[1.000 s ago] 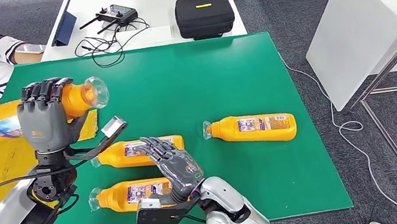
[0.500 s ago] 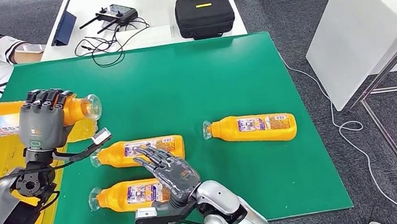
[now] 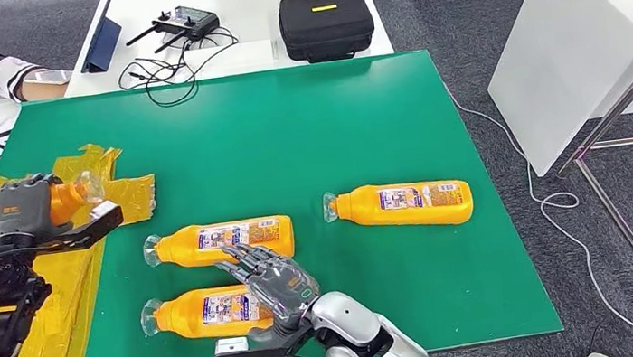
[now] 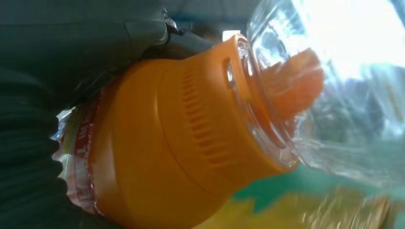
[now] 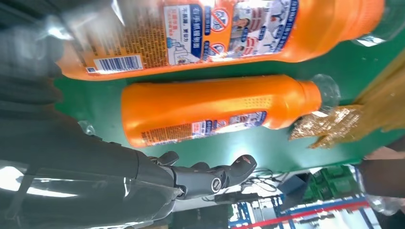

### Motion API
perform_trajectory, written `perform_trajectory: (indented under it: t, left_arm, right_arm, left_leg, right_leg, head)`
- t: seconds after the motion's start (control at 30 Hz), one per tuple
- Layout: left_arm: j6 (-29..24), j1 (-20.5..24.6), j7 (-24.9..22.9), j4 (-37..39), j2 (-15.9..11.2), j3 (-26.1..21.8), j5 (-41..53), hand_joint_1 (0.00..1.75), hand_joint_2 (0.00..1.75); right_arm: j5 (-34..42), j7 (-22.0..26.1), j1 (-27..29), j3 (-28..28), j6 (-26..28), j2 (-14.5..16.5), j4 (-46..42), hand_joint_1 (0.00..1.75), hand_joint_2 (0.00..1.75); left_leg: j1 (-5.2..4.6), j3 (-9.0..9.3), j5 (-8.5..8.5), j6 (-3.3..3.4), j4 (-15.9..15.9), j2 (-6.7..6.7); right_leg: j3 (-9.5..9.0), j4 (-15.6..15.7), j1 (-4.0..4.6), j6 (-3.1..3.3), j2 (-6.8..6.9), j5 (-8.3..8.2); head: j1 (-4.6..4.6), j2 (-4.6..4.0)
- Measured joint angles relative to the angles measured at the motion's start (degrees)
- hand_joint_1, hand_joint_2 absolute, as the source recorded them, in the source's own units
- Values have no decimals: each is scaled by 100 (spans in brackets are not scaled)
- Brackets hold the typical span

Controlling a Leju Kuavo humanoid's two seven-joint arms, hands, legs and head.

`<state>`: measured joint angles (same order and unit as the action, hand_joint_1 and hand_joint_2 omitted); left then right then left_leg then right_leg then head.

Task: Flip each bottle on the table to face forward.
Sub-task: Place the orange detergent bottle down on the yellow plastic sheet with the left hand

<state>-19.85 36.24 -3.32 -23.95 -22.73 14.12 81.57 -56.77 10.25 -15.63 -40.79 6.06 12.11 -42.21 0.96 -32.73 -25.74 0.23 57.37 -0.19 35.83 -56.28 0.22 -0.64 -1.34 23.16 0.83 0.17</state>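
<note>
Orange plastic bottles with printed labels and clear caps lie on their sides on the green table mat (image 3: 307, 134), and the move ahead turns on the nearest one (image 3: 206, 309): it lies directly under the robot's right hand (image 3: 273, 286), its long axis running crosswise in front of the robot, clear cap pointing toward the robot's left. That hand hovers over the base end of the bottle with its fingers spread and loosely curved, holding nothing; whether the fingertips touch the bottle cannot be told. Just beyond the fingertips, farther from the robot, lies a second orange bottle (image 3: 222, 242), parallel to the first and pointing the same way, and a third (image 3: 402, 203) lies well apart toward the robot's right, again parallel. The right hand is clearly the nearer one to all three. The left hand (image 3: 21, 212) is off past the left edge of the mat, above crinkled yellow plastic wrap (image 3: 107, 168), and grips a fourth orange bottle (image 4: 191, 138) around its shoulder, with the clear cap sticking out beyond the fingers toward the table.
</note>
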Motion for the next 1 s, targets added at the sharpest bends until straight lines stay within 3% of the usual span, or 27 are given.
perform_trajectory:
  t: [0.33,0.83,0.93,0.97,1.0]
  left_arm:
    - [318,27,147,410,20,-546,-97,175,175]
    - [340,26,157,535,39,-663,-98,175,175]
    - [423,24,157,539,44,-674,-98,170,175]
    - [474,22,157,541,49,-680,-98,130,175]
    - [540,19,157,546,57,-686,-98,86,175]
  right_arm:
    - [-101,-54,17,0,-90,1,0,0,175]
    - [-109,-59,19,0,-90,2,0,0,175]
    - [-141,-77,19,0,-97,2,0,0,44]
    - [-159,-92,19,0,-104,1,0,0,0]
    - [-181,-118,19,-1,-119,1,0,0,0]
  left_leg:
    - [0,-6,-2,-2,0,-2]
    - [0,-6,-2,-2,0,-2]
    - [0,-6,-2,-2,0,-2]
    - [0,-6,-2,-2,0,-2]
    - [0,-6,-2,-2,0,-2]
  right_leg:
    - [4,2,-1,0,1,1]
    - [4,1,-1,0,1,1]
    - [4,1,-1,0,1,1]
    - [4,1,-2,0,1,1]
    - [4,1,-2,0,1,1]
  head:
    - [-1,0]
    - [0,0]
    - [0,0]
    - [0,0]
    - [0,0]
